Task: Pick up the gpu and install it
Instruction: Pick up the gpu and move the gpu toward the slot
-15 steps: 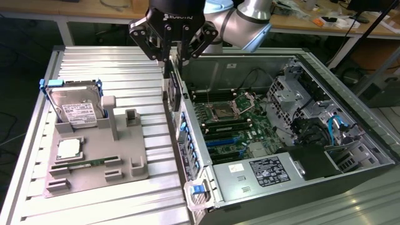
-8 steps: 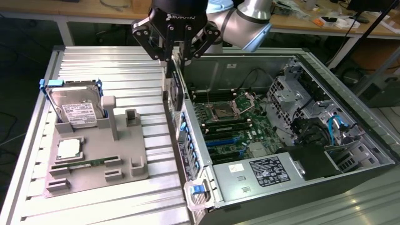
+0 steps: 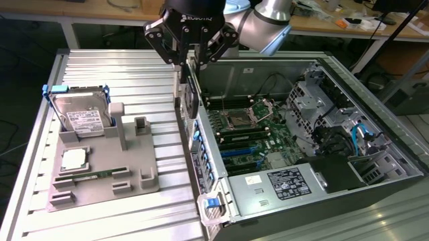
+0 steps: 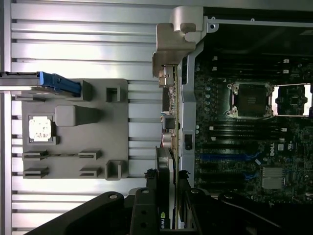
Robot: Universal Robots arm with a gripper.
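Observation:
My gripper (image 3: 191,65) is shut on the gpu (image 3: 190,98), a thin dark card that hangs edge-down above the rim of the open computer case (image 3: 348,75), on the side nearest the grey holder. Its silver-beige bracket (image 3: 180,93) runs down one end of the card. In the wrist view the gpu (image 4: 167,132) appears edge-on, held between the black fingers (image 4: 149,196), with the bracket (image 4: 176,44) at its far end. It hovers over the case wall beside the motherboard (image 4: 244,127). The blue expansion slots (image 3: 238,153) lie lower inside the case.
A grey holder (image 3: 134,175) on the ribbed metal table (image 3: 100,70) carries a silver hard drive in a blue frame (image 3: 84,115), a processor chip (image 3: 74,159) and a green memory stick (image 3: 94,175). A power supply (image 3: 285,186) and drive cages (image 3: 335,115) crowd the case.

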